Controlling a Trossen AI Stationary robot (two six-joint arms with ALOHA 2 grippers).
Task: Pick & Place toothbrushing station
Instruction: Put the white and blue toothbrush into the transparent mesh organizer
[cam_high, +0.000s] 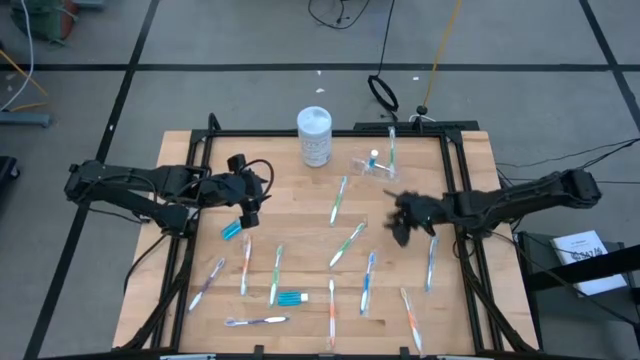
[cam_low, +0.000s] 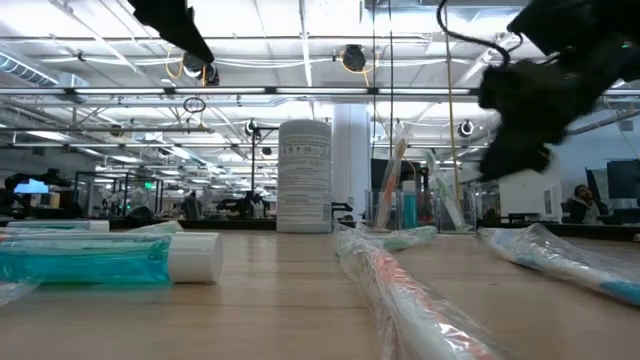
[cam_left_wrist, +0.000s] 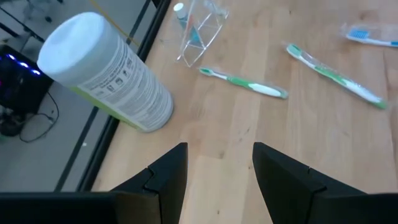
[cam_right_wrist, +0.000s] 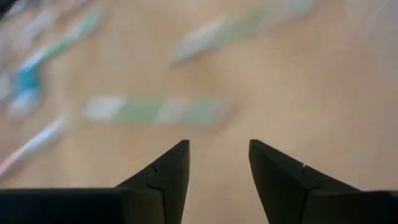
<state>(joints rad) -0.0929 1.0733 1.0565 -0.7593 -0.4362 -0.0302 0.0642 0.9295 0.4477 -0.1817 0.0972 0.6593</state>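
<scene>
Several slim toothbrushes lie flat and scattered on the wooden table, among them a green one (cam_high: 339, 200) and another green one (cam_high: 348, 243). A small blue toothpaste tube (cam_high: 232, 230) lies at the left and another (cam_high: 291, 297) near the front. A clear plastic holder stands upright at the far middle, with a toothbrush (cam_high: 391, 148) beside it. My left gripper (cam_high: 252, 196) is open and empty above the table's left half. My right gripper (cam_high: 398, 222) is open and empty, above the table right of the middle, near the green toothbrush.
A white lidded canister (cam_high: 314, 136) stands upright at the table's far edge, left of the holder; it also shows in the left wrist view (cam_left_wrist: 109, 71). Black frame rails run along the table's left and right sides. Cables lie on the floor beyond.
</scene>
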